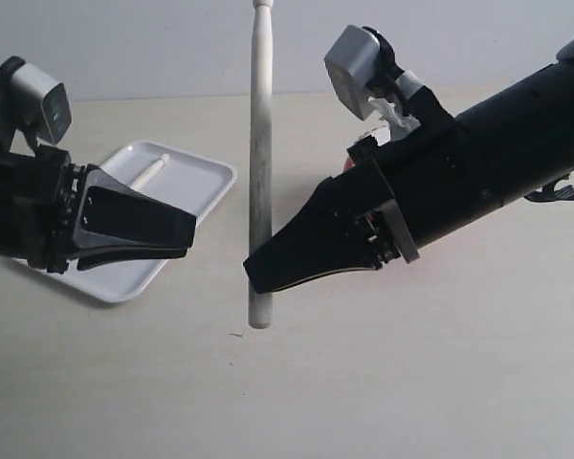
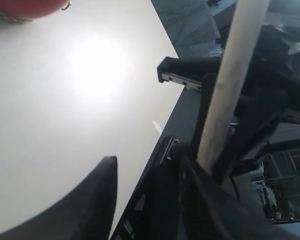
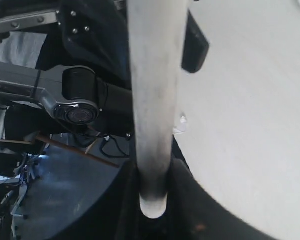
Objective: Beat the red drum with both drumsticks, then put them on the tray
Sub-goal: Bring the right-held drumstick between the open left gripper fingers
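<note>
Drumstick [image 1: 260, 143] number one stands upright, nearest to the exterior camera. The right pincer [image 1: 257, 274] is clamped on it close to its lower, thick end, so most of the stick rises free above the grip. I judge it to be light and stiff, a smooth round piece of wood. It will not bend or break easily, but it can turn or slide between the pads, and held so low it makes a long lever. For laying it down, a hold nearer to the middle would be more balanced, I think. The left pincer [image 1: 186, 239] is beside it, apart from the stick, and carries nothing; the left wrist view shows a clear gap between its two fingers. Behind it the white tray [image 1: 206, 186] rests on the desk [image 1: 421, 382], and the second drumstick [image 1: 151, 172] lies inside it. Farthest, the red drum [image 2: 25, 6] is almost hidden behind the right arm, and only a small part shows. By count: two drumsticks, one tray, one drum, two pincers.
</note>
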`<control>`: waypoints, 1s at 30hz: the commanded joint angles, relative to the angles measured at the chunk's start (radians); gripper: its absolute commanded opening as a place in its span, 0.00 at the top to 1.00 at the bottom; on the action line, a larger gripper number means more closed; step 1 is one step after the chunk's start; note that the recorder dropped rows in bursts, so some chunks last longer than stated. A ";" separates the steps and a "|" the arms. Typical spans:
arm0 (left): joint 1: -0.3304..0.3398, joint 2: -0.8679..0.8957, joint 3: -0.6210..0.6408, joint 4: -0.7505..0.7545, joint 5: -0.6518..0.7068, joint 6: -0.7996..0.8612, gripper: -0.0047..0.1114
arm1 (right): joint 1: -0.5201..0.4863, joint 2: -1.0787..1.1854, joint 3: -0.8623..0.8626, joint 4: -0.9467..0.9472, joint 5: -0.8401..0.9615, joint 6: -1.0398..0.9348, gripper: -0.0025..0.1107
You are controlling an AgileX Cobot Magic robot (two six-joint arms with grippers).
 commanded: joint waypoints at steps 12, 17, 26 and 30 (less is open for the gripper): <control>-0.006 -0.165 0.091 -0.092 0.008 -0.015 0.53 | 0.114 0.060 0.000 0.106 0.008 -0.046 0.98; -0.006 -0.165 0.091 -0.045 0.008 -0.028 0.53 | 0.121 0.060 0.000 0.204 0.008 -0.067 0.98; -0.006 -0.170 0.091 -0.080 0.008 -0.044 0.53 | 0.125 0.060 0.000 0.203 0.008 -0.069 0.98; -0.006 -0.182 0.091 -0.098 0.008 -0.048 0.53 | 0.138 0.060 0.000 0.187 0.008 -0.065 0.98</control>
